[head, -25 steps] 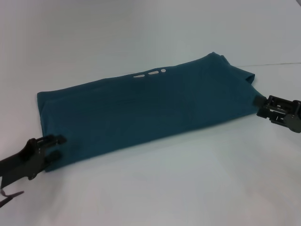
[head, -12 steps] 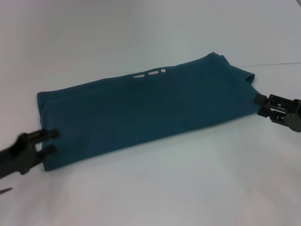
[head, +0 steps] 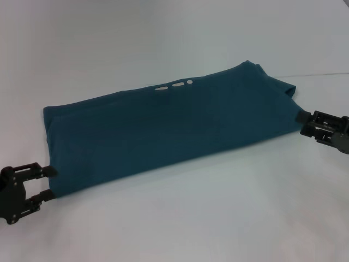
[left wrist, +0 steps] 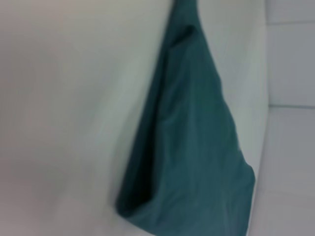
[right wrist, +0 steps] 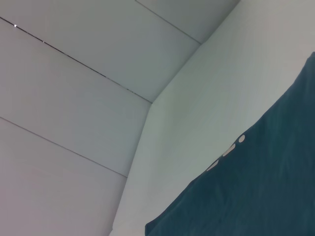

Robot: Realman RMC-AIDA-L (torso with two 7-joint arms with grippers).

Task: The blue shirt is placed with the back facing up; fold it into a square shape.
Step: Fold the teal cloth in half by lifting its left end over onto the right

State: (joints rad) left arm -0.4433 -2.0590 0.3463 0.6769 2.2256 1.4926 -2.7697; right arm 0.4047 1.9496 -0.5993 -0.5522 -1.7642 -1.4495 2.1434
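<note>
The shirt [head: 163, 128] lies flat on the white bench [head: 191, 218], folded into a long band. Left tool [head: 48, 183] sits low at its near-left corner, fingers spread, gripping nothing. Right tool [head: 301, 123] reaches in level at the far-right end; I cannot tell whether it grips.

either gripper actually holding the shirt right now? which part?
No. The left gripper is open, just off the blue shirt at its near-left corner. The right gripper is at the right-end edge; grip cannot be told.
</note>
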